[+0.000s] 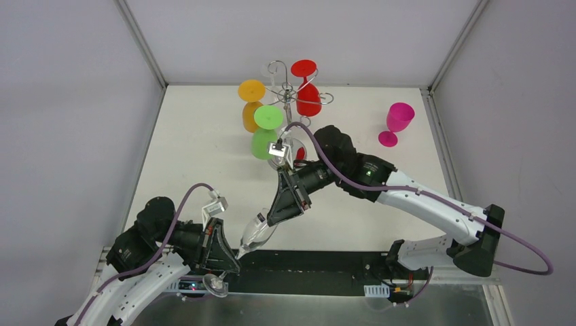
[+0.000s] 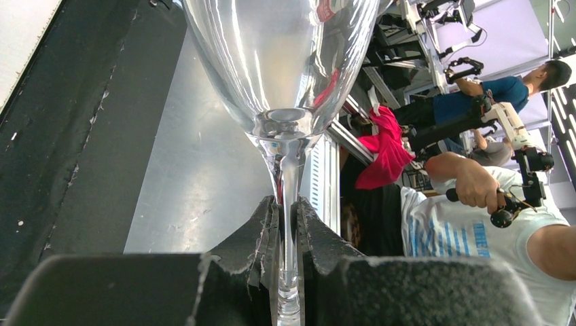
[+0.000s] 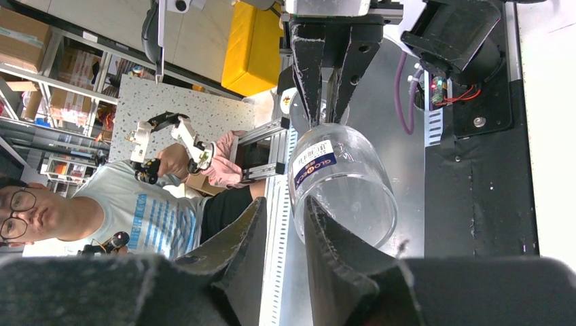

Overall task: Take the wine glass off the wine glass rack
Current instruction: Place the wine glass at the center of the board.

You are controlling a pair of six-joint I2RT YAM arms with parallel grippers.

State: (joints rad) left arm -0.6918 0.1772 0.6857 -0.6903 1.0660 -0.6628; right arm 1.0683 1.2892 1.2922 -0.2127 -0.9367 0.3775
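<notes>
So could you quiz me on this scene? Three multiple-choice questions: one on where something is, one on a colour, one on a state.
1. Where is the pink glass relative to the wine glass rack?
A. hanging on it
B. standing on the table to its right
C. lying under it

2. What colour is the wine glass in the left gripper?
A. green
B. red
C. clear

3. How is the left gripper?
A. wide open
B. shut on the glass's stem
C. shut on the rack's post

Answers:
1 B: it stands alone on the table, apart from the rack.
2 C: the background shows through its bowl.
3 B: its fingers pinch the stem from both sides.
</notes>
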